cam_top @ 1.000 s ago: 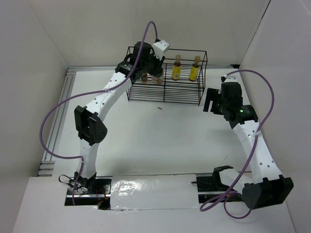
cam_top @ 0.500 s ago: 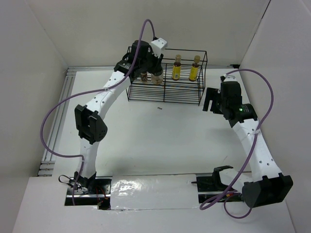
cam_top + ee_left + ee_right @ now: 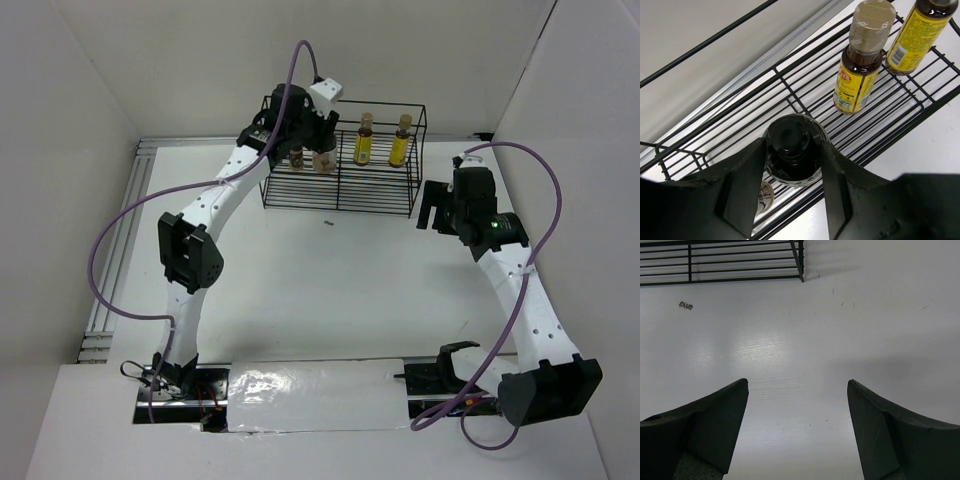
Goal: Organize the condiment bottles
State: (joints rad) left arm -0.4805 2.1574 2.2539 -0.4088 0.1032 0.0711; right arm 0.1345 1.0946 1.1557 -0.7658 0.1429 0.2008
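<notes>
Editor: Where is the black-lidded jar shown?

Photographer: It is shown upright on the wire shelf of a black rack, in the rack's left half. It is being released by the left gripper, whose fingers are opening at its two sides.

Editor: What is seen around it?

Photographer: A yellow bottle with a tan cap is stood near it on the same shelf, apart from the jar. A second yellow bottle is stood just past that one, its top cut off by the edge of the wrist view. From overhead, both are seen upright in the rack's right half. A smaller jar is seen just beside the black-lidded jar, on the side away from the bottles; its lid cannot be made out.

Editor: And the other arm?

Photographer: The right gripper is held over the white table, to the right of the rack and well apart from the bottles. Its fingers are spread wide. A corner of the rack is caught at the top of its wrist view, and a small dark mark is seen on the table in front of the rack.
</notes>
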